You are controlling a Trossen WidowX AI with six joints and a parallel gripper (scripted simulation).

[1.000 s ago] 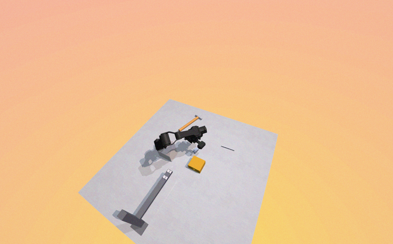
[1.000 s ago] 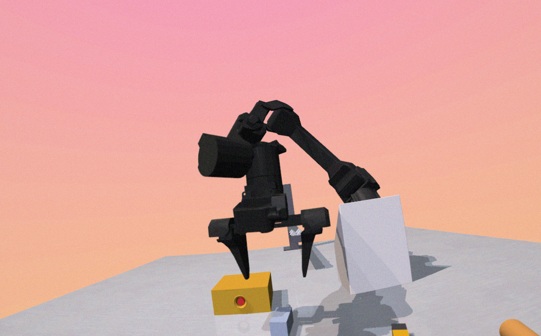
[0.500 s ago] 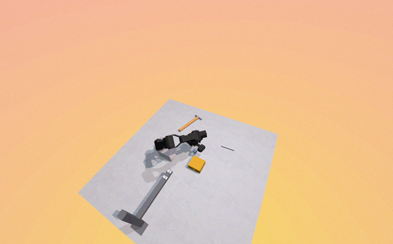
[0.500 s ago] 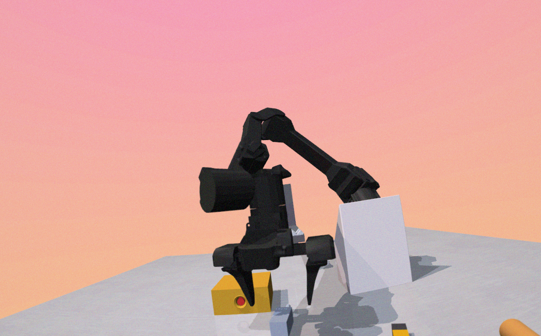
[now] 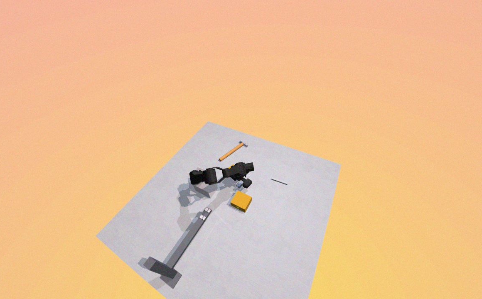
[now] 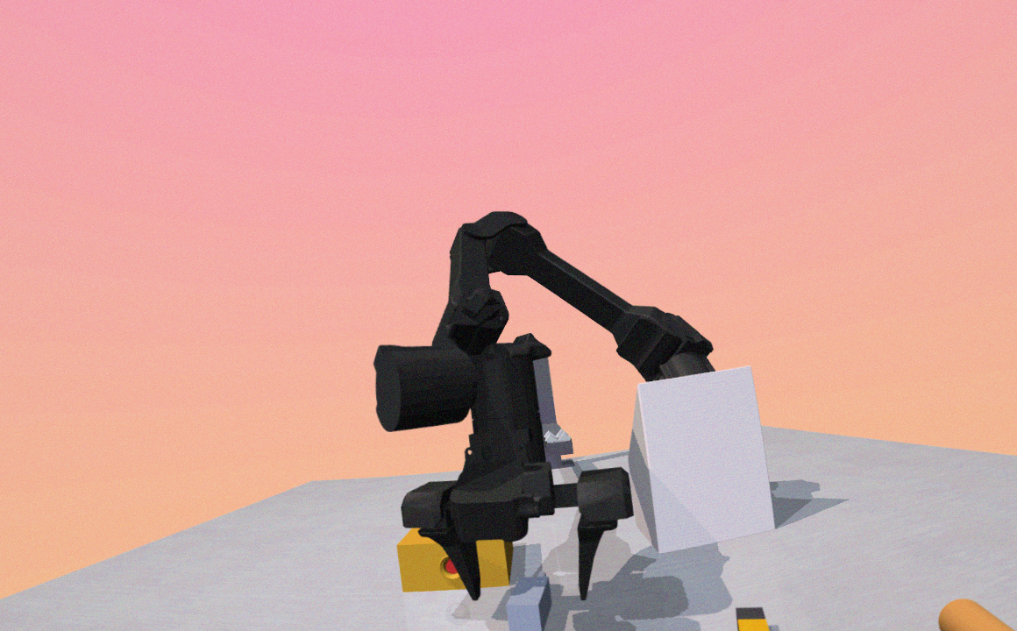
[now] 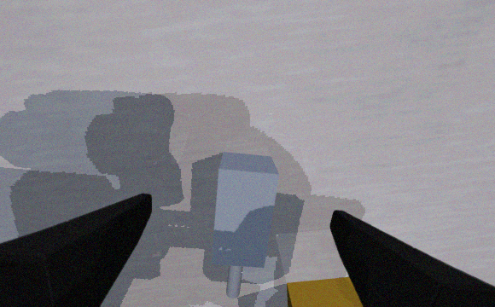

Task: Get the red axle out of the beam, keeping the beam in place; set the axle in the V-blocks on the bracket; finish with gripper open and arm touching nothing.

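Task stage: early, as far as could be judged; the freeing of the axle had yet to be done.
Red axle (image 6: 451, 565): inside the beam, its red end showing in the round hole of the near face in the exterior view.
Yellow beam (image 5: 241, 200) (image 6: 415, 570) (image 7: 322, 294): flat on the grey surface, just beside the pegged block.
Gripper (image 5: 238, 177) (image 6: 529, 599) (image 7: 244, 211): fingers wide apart, nothing clamped.
Blue-grey block with a peg (image 5: 239, 184) (image 6: 526, 604) (image 7: 247, 200): in the wrist view it lay between the two fingertips, not gripped; probably a push tool for the axle, and the likely next grasp.
Bracket (image 5: 187, 239) (image 6: 544, 392): well apart from the beam, upright post at one end.
V-blocks (image 5: 202, 216) (image 6: 555, 436): on the bracket, no axle in them.
Left to do: push or draw the axle out without shifting the beam, lay it in the V-blocks, then let go and back clear.
Hammer (image 5: 231, 151) (image 6: 967, 615): off to the side; only its orange handle showed in the exterior view.
Thin grey rod (image 5: 279, 181): apart from the beam, on the surface.
Brands, labels, writing: none could be read on anything.
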